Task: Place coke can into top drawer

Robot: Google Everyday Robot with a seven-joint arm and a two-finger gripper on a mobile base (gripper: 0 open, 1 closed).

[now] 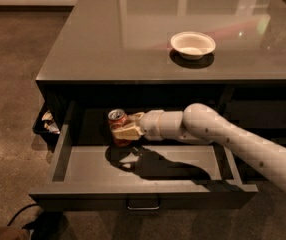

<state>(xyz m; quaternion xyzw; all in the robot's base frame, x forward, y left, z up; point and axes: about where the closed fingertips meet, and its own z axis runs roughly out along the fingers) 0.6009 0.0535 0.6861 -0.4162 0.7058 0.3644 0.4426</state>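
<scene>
The top drawer (pixel 83 166) is pulled wide open under the grey counter, its small metal loop handle (pixel 143 204) on the flat front. My gripper (pixel 123 132) reaches into it from the right on a white arm and is shut on the coke can (pixel 117 124). The red can with a silver top stands upright, low inside the drawer near its back left, at or just above the drawer floor. Its shadow lies on the floor just in front.
A white round bowl (pixel 193 44) sits on the grey countertop (pixel 133 34) at the back right. A dark bin with crumpled paper (pixel 48 124) stands left of the cabinet. Dark narrower drawers (pixel 273 114) are at the right. A black cable (pixel 23 216) lies on the floor.
</scene>
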